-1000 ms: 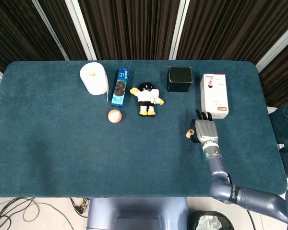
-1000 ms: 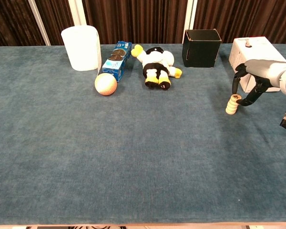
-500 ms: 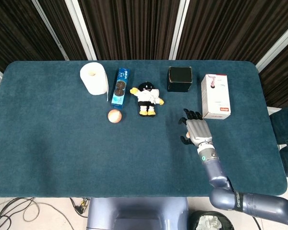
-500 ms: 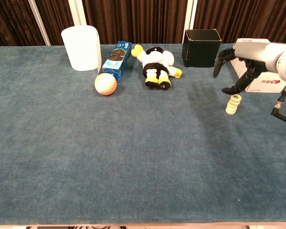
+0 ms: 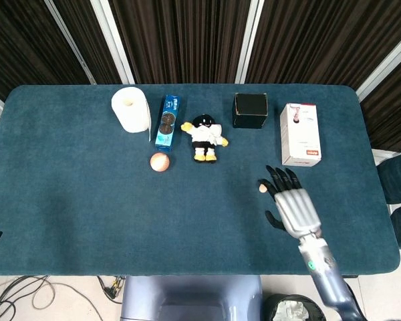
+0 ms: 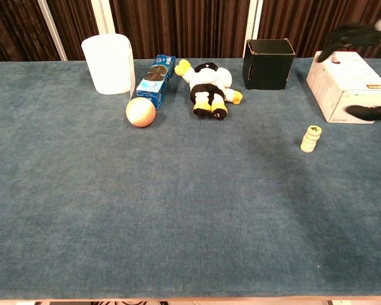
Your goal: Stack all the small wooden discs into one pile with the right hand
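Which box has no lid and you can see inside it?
The black box at the back of the table. Its top is open, while the white carton to its right and the blue cookie pack are closed.

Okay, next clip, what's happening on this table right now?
The small wooden discs stand as one pile on the blue table, in front of the white box. The right hand is raised off the table with fingers spread, holding nothing and clear of the pile. The left hand is almost out of view. Along the far side, untouched, sit a paper roll, a cookie pack, a ball, a plush toy and a black box. The stacking looks done.
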Tool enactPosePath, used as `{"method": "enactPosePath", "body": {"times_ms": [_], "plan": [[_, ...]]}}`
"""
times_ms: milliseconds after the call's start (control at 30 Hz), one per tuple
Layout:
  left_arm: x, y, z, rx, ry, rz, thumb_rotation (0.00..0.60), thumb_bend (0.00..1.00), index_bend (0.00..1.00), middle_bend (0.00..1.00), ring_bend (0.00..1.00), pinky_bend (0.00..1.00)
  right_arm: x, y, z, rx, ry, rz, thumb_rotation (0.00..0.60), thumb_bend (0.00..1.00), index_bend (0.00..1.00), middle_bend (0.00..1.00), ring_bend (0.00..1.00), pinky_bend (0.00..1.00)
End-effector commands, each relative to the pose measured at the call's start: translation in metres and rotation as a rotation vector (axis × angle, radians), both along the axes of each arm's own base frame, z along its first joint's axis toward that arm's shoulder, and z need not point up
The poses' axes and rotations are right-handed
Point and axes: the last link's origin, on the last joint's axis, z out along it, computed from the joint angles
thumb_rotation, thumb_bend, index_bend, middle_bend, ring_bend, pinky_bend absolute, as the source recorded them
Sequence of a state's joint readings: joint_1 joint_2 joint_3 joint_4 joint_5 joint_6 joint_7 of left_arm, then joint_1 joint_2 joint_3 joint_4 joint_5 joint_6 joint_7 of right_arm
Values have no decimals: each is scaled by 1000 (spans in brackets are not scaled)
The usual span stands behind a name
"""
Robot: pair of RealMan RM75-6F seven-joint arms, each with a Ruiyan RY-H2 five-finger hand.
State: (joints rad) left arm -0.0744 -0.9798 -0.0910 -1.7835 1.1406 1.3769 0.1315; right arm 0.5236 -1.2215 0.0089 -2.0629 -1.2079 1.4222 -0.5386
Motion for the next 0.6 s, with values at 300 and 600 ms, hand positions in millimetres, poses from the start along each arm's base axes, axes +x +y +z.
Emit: {"method": "enactPosePath", "body": {"times_ms": [300,600], "plan": [[-8,7,0,18,31,-46,600,151,23,0,0,0,-79,79,36,-156,103,-76,600,407,197,0,0,0],[-6,7,-4,12,46,-83,600,151,22,0,0,0,-107,98,48,-245,97,-144,600,406,159,0,0,0]]}}
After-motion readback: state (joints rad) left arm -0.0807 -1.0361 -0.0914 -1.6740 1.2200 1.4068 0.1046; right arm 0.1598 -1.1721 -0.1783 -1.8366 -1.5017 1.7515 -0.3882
